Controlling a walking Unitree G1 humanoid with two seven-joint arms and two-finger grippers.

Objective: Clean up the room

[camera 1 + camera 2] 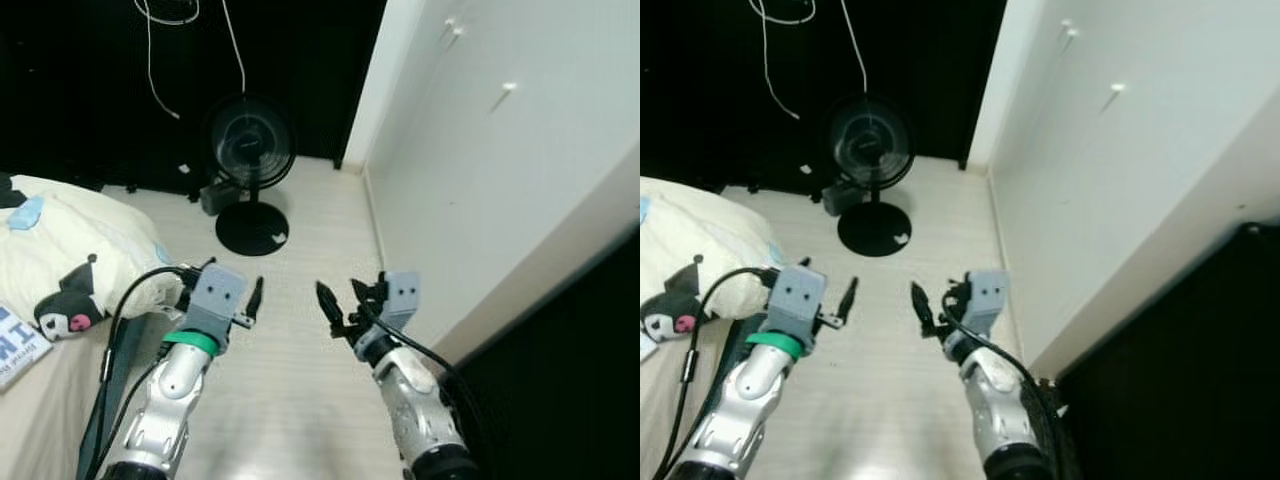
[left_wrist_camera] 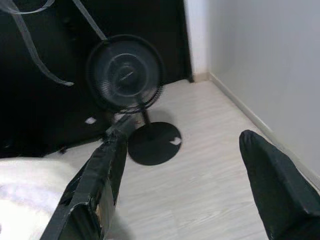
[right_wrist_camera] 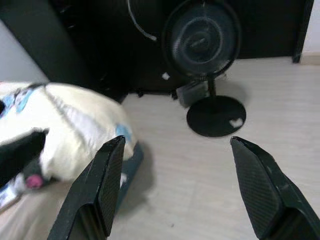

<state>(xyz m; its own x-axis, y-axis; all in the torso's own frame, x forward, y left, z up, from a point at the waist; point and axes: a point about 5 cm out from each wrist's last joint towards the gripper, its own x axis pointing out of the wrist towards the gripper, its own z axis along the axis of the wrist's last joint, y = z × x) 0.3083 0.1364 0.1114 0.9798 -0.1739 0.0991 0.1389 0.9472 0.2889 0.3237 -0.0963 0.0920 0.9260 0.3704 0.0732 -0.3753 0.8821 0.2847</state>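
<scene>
Both arms reach forward over pale wood-plank floor (image 1: pixel 300 380). The left claw (image 1: pixel 250 300) and the right claw (image 1: pixel 335 310) hover above it, each with fingers spread wide and holding nothing (the wrist views show the gaps plainly). To the robot's left lies a bed (image 1: pixel 40 400) with a cream quilt (image 1: pixel 80 240) printed with a black-and-white cartoon figure (image 1: pixel 70 305), and a blue-printed book (image 1: pixel 15 345) at its edge. A white wall (image 1: pixel 500 180) runs along the right. Farther off, a black standing fan (image 1: pixel 250 150) rests on its round base before a dark wall, white cords (image 1: pixel 160 60) hanging above. The right wrist view adds a grey box (image 3: pixel 192 92) behind the fan's pole.
</scene>
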